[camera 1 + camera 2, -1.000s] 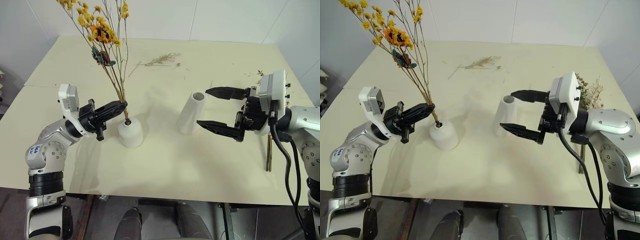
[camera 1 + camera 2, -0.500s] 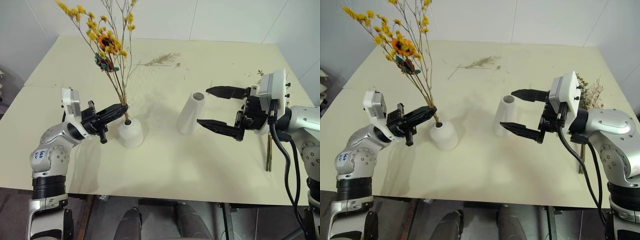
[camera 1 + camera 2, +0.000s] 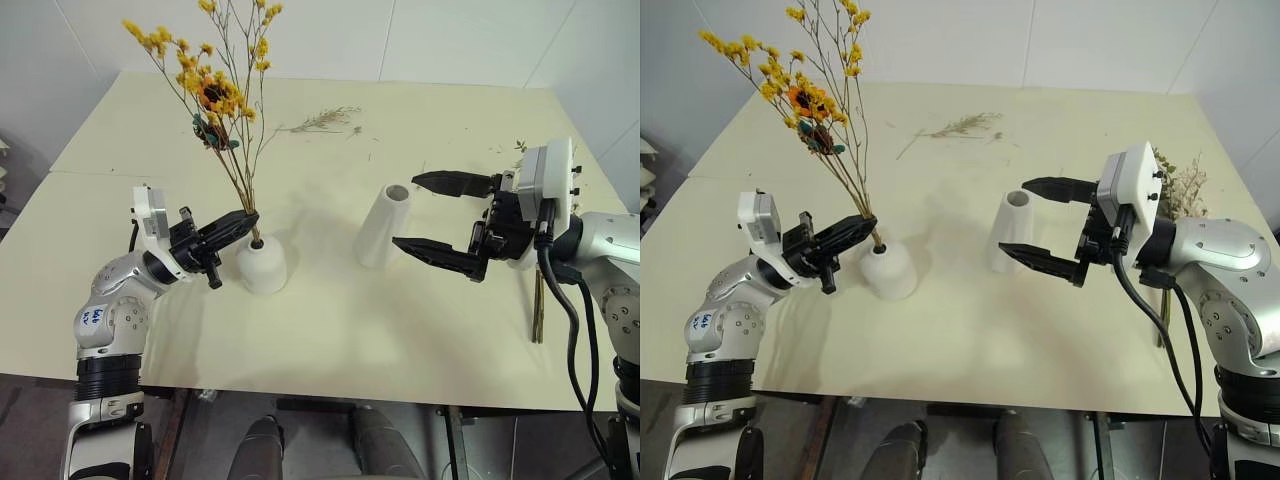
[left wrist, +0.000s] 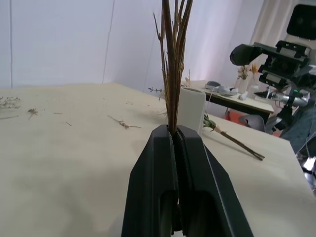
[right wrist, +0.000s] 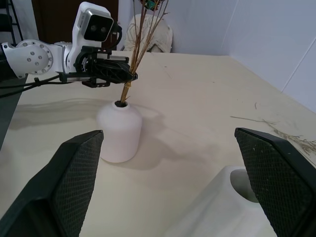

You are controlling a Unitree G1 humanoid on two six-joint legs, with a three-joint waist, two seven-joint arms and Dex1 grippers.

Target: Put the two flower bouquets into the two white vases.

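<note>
Stems of the yellow bouquet point(image 3: 235, 170) ran nearly upright, leaning slightly away to the left, their ends already in the hole of the short vase point(image 3: 261, 265), with the left gripper point(image 3: 244, 219) clamped shut on them just above the rim. Beside the right arm lay the other bouquet point(image 3: 1175, 195), its stems pointing toward the table's near edge. The right gripper point(image 3: 425, 213) gaped wide and empty next to the tall vase point(image 3: 382, 225).

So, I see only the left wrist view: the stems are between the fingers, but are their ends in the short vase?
Observer: Yes. The stem ends of the yellow bouquet sit in the top hole of the short vase; the left gripper is shut on them just above it.
Operator: And the right gripper?
Observer: The right gripper is wide open, facing the tall vase, gripping nothing.
</note>
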